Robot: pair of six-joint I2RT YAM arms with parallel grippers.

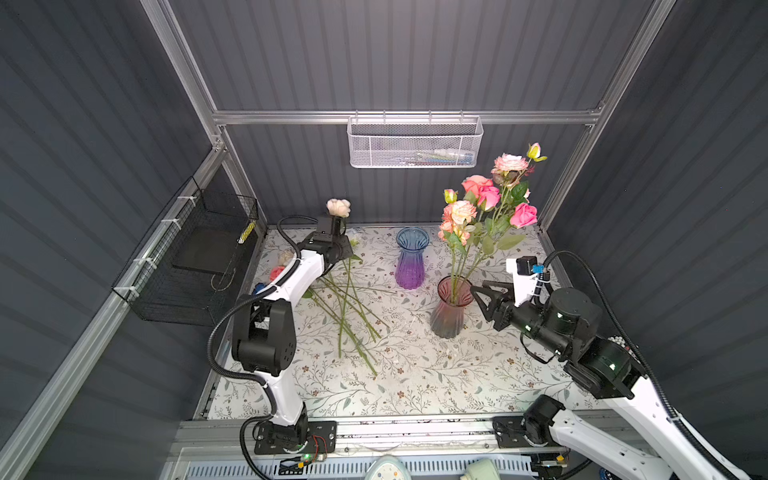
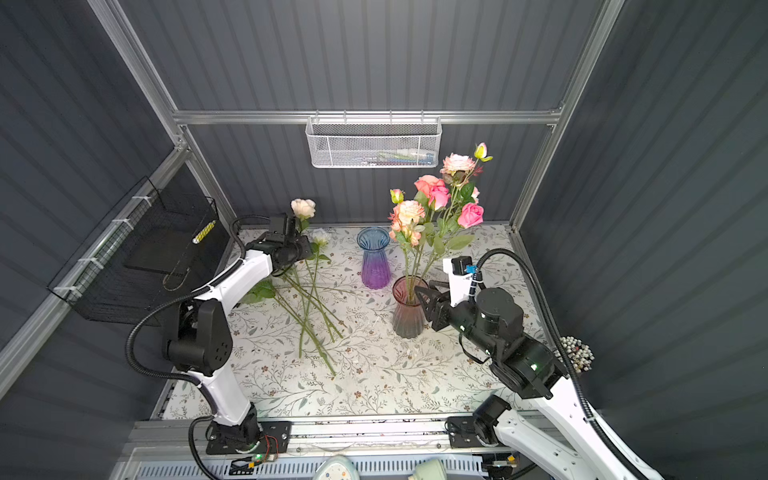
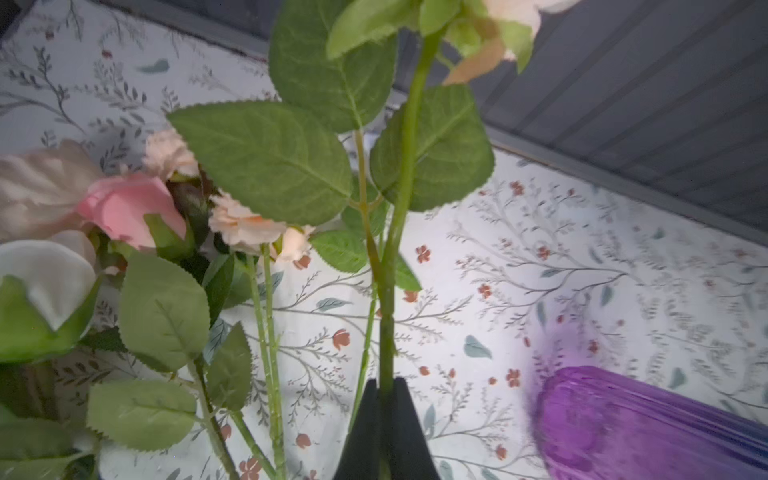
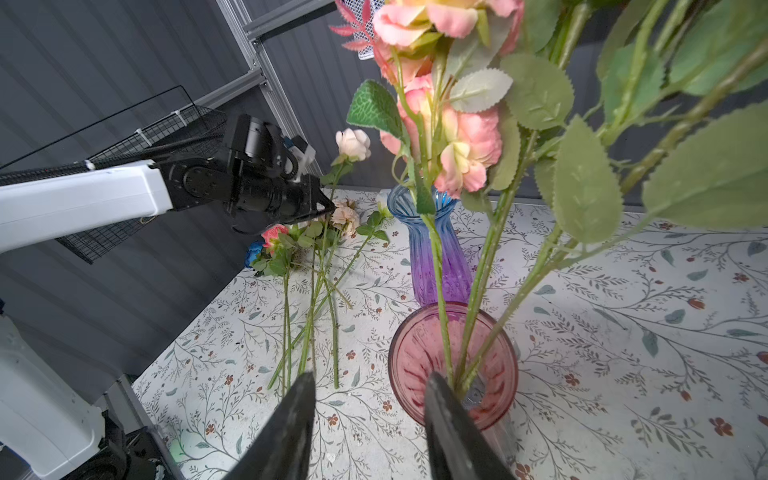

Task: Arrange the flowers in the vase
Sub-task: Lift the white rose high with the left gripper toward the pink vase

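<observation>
The left end effector (image 3: 386, 380) pinches the cream rose (image 1: 338, 207) below its leaves; the stem seems light and springy. More flowers (image 4: 276, 235) lie on the table (image 1: 415, 374), others in the pink vase (image 1: 446, 316); the right end effector (image 4: 370, 378) sits half-open alongside.

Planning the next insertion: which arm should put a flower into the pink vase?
Left. The left hand is shut on the stem of the cream rose, held upright. The right hand is open and empty beside the pink vase; probably better for steadying.
</observation>
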